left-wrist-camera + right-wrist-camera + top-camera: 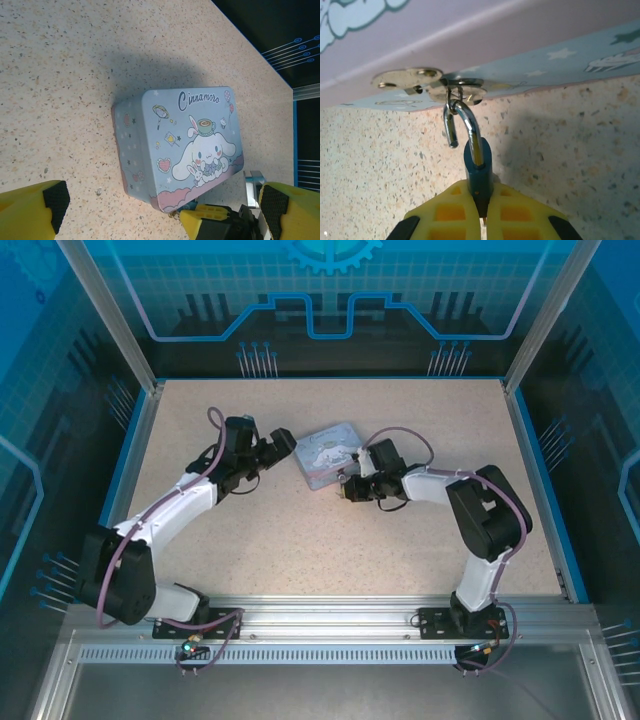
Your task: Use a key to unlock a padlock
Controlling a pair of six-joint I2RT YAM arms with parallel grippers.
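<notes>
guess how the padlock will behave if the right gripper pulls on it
Probably rigid: padlock is metal, pinched in the right gripper. Its shackle hooks the hasp on the tin, so a pull likely drags it. Smooth body may slip.

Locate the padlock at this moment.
In the right wrist view, the padlock is hooked by its shackle through the cartoon tin's hasp, its body pinched in the right gripper.

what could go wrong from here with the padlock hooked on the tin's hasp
1. The padlock has an open-looking shackle hooked through the hasp; pulling could drag the tin instead of freeing the lock, since the left pincer is open and not holding the tin.
2. The right pincer pinches only the padlock's narrow lower body, so it might twist or slip out.
</notes>
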